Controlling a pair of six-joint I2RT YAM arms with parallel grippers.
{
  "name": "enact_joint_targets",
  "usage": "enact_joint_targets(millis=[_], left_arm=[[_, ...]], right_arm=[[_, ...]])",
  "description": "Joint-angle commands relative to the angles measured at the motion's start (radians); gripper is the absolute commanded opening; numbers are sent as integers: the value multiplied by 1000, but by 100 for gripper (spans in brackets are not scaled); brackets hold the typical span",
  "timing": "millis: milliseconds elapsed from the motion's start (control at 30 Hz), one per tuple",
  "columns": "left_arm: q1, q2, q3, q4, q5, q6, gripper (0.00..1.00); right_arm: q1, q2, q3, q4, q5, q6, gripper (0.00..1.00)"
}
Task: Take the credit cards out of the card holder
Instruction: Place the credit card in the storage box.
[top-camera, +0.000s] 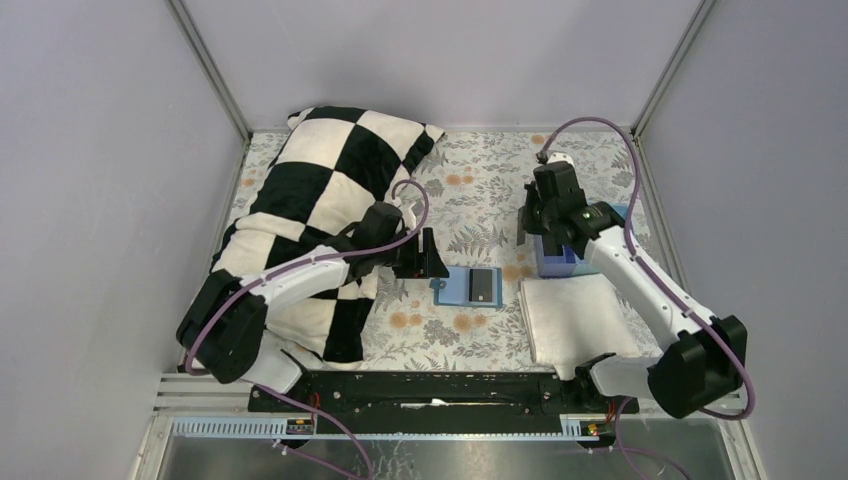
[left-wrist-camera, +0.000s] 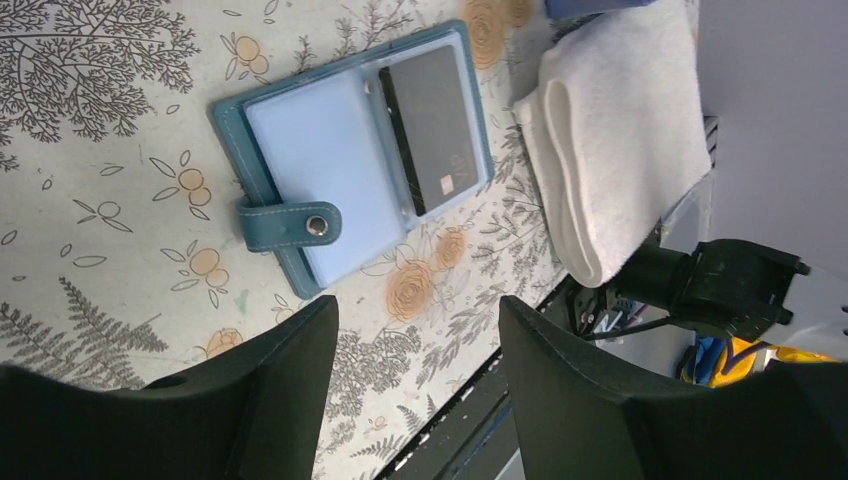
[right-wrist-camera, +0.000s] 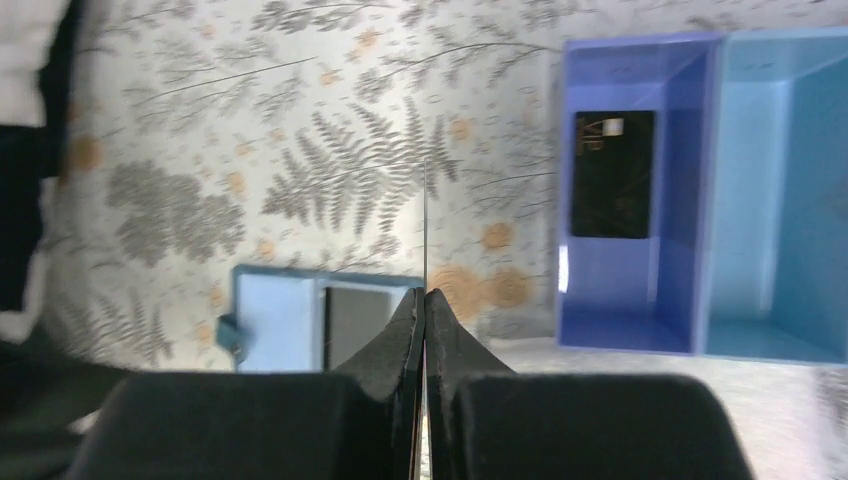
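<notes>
Ok so the card holder (top-camera: 467, 287) lies open flat on the flowery cloth (top-camera: 480, 180), and I'll place everything else off it. One dark card (left-wrist-camera: 432, 130) sits in its right-hand sleeve; the left sleeve looks empty.

The right gripper (right-wrist-camera: 424, 300) is up beyond the holder's far-right side. Its fingers are clenched tight w/ a hairline-thin pinched card (right-wrist-camera: 425, 220) poking out edge-on (my read, it's v thin). The purple box (right-wrist-camera: 690, 200) is just right of and beyond the holder, w/ a boxed card (right-wrist-camera: 612, 175) lying in it. A light blue box (right-wrist-camera: 770, 200) is joined on the side away from the holder.

The left gripper (left-wrist-camera: 415, 380) hovers off the holder's left edge, jaws wide apart, holding nothing. A white towel (left-wrist-camera: 620, 140) is just right of the holder, near side.

So imo we're mid drop-off, w/ card no. 2 headed for the box. Next move prob needs the right gripper over the purple box, then letting go w/o the card flipping out. After that the dark card needs sliding out of its sleeve, prob w/ the left gripper pinning the holder so it doesn't skid.
</notes>
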Motion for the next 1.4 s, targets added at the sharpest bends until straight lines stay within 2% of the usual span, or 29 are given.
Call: enact_joint_targets(millis=[0,200,300,833,1367], left_arm=[[5,-86,24,-45,1,37,65],[5,-135,3,-79,-16,61,65],[5,-147,-2,-81,-14,64,65],[6,-178,21,-60,-28,46,65],[17,-152,58,-68,-21,61,66]], right_arm=[[-6,83,139,-162,237,-118,0],[-14,207,218,-225,430,-209,0],[-27,237,209,-203,466,-239,0],[-36,264,134,-46,424,-311,0],[-61,229,99,-6,407,-349,0]])
